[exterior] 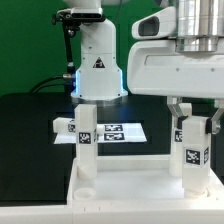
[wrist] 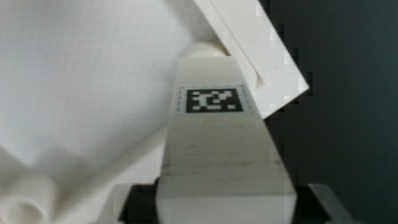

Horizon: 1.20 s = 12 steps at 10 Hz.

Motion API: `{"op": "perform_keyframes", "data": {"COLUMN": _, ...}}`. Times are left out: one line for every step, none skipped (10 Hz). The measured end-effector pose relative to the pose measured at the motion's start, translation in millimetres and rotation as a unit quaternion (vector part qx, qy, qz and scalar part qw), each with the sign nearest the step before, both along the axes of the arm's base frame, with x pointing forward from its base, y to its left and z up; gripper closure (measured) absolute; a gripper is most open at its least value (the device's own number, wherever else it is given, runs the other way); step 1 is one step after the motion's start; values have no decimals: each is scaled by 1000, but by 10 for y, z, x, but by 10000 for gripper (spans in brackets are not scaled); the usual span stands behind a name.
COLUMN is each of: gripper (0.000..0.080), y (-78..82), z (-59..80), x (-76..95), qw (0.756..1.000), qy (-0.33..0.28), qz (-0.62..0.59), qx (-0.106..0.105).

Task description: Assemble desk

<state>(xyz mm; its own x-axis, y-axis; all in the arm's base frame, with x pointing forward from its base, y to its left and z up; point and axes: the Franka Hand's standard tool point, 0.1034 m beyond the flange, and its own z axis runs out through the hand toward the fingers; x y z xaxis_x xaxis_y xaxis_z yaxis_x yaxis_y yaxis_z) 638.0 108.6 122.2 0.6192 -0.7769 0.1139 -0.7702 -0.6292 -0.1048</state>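
Tabletop (exterior: 125, 182) lies near, rim up; three legs standing in it. Gripper (exterior: 191, 118) straddles top of front right leg (exterior: 190, 150); fingers beside it, clamped on it. Left leg (exterior: 87, 140) free. Likely light, rigid, smooth plastic; grip flat sides near top.

Tabletop panel (exterior: 120, 190) cut off by exterior view's lower edge; marker board (exterior: 112, 132) partly hidden behind upright leg (exterior: 87, 140); fingertips (wrist: 146, 200) blurred.

White tabletop (exterior: 120, 180) lies rim-up — three tagged white legs upright on it, one (exterior: 87, 140) on the left, two on the right.
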Motion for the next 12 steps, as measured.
{"op": "perform_keyframes", "data": {"gripper": 515, "y": 3, "z": -3, "x": -7, "qw": 997, "qy": 3, "qz": -80, "qx": 14}}
{"op": "perform_keyframes", "data": {"gripper": 515, "y": 2, "z": -9, "x": -12, "qw": 986, "qy": 0, "qz": -164, "qx": 34}}
{"op": "perform_keyframes", "data": {"gripper": 515, "y": -10, "z": -15, "x": -36, "qw": 968, "qy": -9, "qz": -244, "qx": 61}}
{"op": "perform_keyframes", "data": {"gripper": 512, "y": -6, "z": -19, "x": -48, "qw": 953, "qy": -11, "qz": -292, "qx": 77}}
{"op": "perform_keyframes", "data": {"gripper": 512, "y": 6, "z": -20, "x": -49, "qw": 937, "qy": -8, "qz": -336, "qx": 90}}
{"op": "perform_keyframes", "data": {"gripper": 512, "y": 15, "z": -18, "x": -44, "qw": 928, "qy": -3, "qz": -360, "qx": 98}}
{"op": "perform_keyframes", "data": {"gripper": 512, "y": 16, "z": -18, "x": -46, "qw": 929, "qy": -3, "qz": -357, "qx": 97}}
{"op": "perform_keyframes", "data": {"gripper": 431, "y": 15, "z": -24, "x": -47, "qw": 935, "qy": -3, "qz": -342, "qx": 95}}
{"op": "perform_keyframes", "data": {"gripper": 431, "y": 17, "z": -33, "x": -50, "qw": 941, "qy": -3, "qz": -327, "qx": 90}}
{"op": "perform_keyframes", "data": {"gripper": 249, "y": 27, "z": -42, "x": -51, "qw": 973, "qy": -5, "qz": -220, "qx": 70}}
{"op": "perform_keyframes", "data": {"gripper": 181, "y": 3, "z": -33, "x": -27, "qw": 993, "qy": -12, "qz": -107, "qx": 53}}
{"op": "perform_keyframes", "data": {"gripper": 181, "y": 6, "z": -30, "x": -22, "qw": 998, "qy": -14, "qz": -51, "qx": 45}}
